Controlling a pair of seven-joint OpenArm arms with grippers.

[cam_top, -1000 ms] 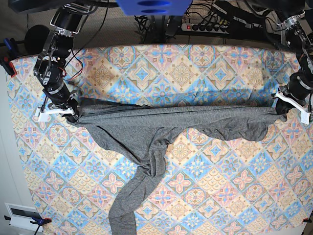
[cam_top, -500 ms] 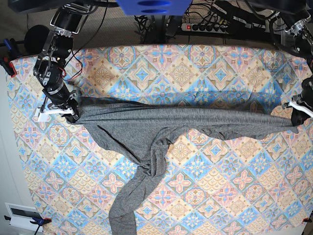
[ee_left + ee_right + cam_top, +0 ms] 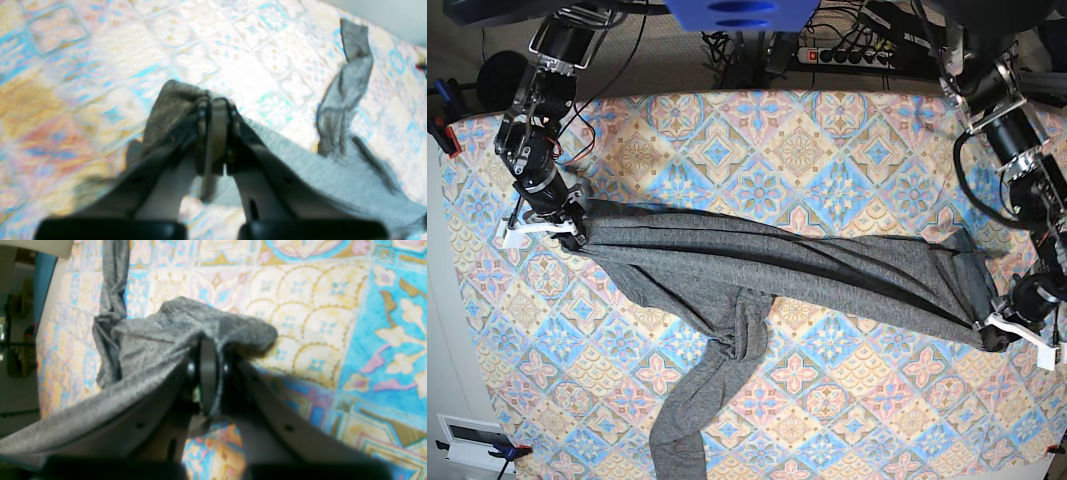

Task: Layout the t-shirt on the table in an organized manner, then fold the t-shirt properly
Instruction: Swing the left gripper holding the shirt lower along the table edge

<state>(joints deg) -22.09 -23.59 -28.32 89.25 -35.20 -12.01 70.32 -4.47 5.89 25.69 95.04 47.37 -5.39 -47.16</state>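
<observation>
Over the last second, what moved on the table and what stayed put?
The left gripper, jaws shut on the t-shirt, swung its end down the base view toward the near edge, slanting the cloth. The right gripper stayed clamped in place; the sleeve lies unchanged.

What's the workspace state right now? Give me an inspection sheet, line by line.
Surface: table under diamond-tile cloth, mostly bare.
Job's things: t-shirt stretched in a slanted band between both arms, bunched, one sleeve trailing to the front edge.
Clutter: nothing seen on the table.
Grippers: left pincer shut on the t-shirt; right pincer shut on the t-shirt.
Cables: loose wires and a power strip behind the table.
Surroundings: clamps at the table's edge.
</observation>
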